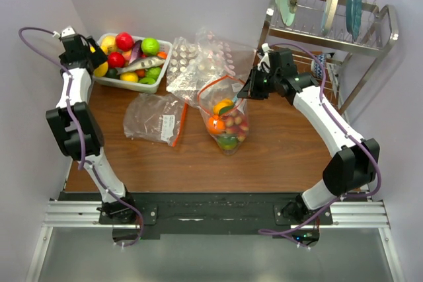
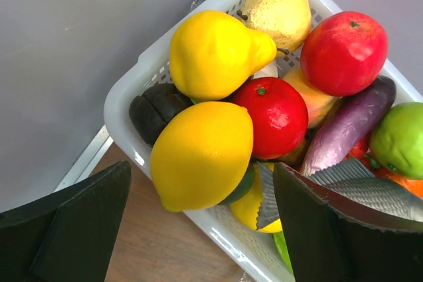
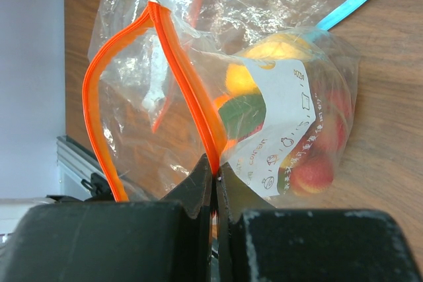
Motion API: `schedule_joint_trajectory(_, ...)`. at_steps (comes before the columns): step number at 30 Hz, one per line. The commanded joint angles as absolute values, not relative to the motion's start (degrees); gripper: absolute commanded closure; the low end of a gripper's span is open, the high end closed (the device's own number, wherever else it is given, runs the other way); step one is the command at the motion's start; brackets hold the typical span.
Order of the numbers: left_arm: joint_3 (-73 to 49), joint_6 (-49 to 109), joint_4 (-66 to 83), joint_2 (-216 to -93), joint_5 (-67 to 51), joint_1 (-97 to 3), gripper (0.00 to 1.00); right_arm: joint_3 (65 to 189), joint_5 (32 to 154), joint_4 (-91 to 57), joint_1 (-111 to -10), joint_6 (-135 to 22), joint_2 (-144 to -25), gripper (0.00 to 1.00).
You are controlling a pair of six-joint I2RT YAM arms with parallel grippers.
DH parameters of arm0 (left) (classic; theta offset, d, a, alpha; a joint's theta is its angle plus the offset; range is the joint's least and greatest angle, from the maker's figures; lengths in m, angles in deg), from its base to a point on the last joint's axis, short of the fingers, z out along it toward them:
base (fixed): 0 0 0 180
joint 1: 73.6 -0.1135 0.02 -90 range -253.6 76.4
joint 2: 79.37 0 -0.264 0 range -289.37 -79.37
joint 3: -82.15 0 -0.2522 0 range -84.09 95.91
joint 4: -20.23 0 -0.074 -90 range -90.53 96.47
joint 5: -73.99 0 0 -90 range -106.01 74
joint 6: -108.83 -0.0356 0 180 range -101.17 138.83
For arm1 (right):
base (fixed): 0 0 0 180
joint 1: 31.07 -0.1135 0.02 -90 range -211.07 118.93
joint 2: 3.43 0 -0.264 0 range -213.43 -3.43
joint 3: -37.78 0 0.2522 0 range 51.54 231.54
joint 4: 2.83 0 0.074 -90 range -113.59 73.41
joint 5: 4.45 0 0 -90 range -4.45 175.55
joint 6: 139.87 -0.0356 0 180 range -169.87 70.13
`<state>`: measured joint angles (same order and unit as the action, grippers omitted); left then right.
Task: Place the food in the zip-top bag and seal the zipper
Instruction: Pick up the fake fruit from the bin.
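The zip-top bag [image 1: 227, 117] stands mid-table with an orange [image 1: 215, 124], a yellow fruit [image 1: 223, 105], red grapes [image 1: 238, 123] and a green fruit [image 1: 227, 141] inside. My right gripper [image 1: 246, 94] is shut on one lip of its orange-red zipper [image 3: 178, 70], pinched between the fingertips of the gripper [image 3: 215, 171]. The other lip [image 3: 92, 110] bows away, so the mouth is open. My left gripper [image 1: 92, 57] is open and empty above the near corner of the white basket [image 2: 132, 97], its fingertips on either side of a yellow lemon [image 2: 201, 153].
The basket [image 1: 162, 47] at back left holds a pear [image 2: 215, 51], red apple [image 2: 344, 51], red fruit [image 2: 277, 115], eggplant [image 2: 347, 130] and lime [image 2: 400, 138]. A flat empty bag [image 1: 155, 118] lies left of the filled one. More clear bags [image 1: 205, 57] lie behind. A dish rack [image 1: 330, 24] stands at back right.
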<state>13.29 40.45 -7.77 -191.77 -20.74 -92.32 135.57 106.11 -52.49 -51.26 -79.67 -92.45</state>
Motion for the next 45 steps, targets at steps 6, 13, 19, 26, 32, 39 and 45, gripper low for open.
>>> schedule_joint_trajectory(6, 18.3, 39.2, -9.2, -195.7, -16.3, -93.1, 0.17, 139.2, 108.2, -50.7, -51.3, -79.4, -93.7, 1.00)
schedule_joint_trajectory(13, 18.4, 39.7, -9.2, -197.5, -14.3, -93.9, 0.26, 139.0, 108.4, -50.5, -51.3, -79.6, -93.8, 1.00)
schedule_joint_trajectory(19, 18.7, 39.8, -9.5, -197.7, -14.2, -94.3, 0.34, 138.6, 108.3, -50.5, -51.2, -79.6, -93.5, 1.00)
schedule_joint_trajectory(26, 19.1, 39.6, -9.5, -195.7, -14.2, -94.5, 0.42, 138.5, 108.2, -50.7, -51.3, -79.6, -93.3, 1.00)
schedule_joint_trajectory(32, 18.4, 40.4, -9.0, -192.1, -11.5, -94.4, 0.43, 138.6, 108.4, -50.6, -51.2, -79.8, -93.2, 1.00)
schedule_joint_trajectory(39, 18.7, 41.1, -9.2, -188.0, -8.3, -94.5, 0.43, 138.5, 108.3, -50.7, -51.3, -79.9, -93.2, 1.00)
schedule_joint_trajectory(45, 19.2, 45.4, -9.4, -186.7, 2.3, -94.3, 0.44, 138.5, 108.3, -50.6, -51.3, -80.1, -92.9, 1.00)
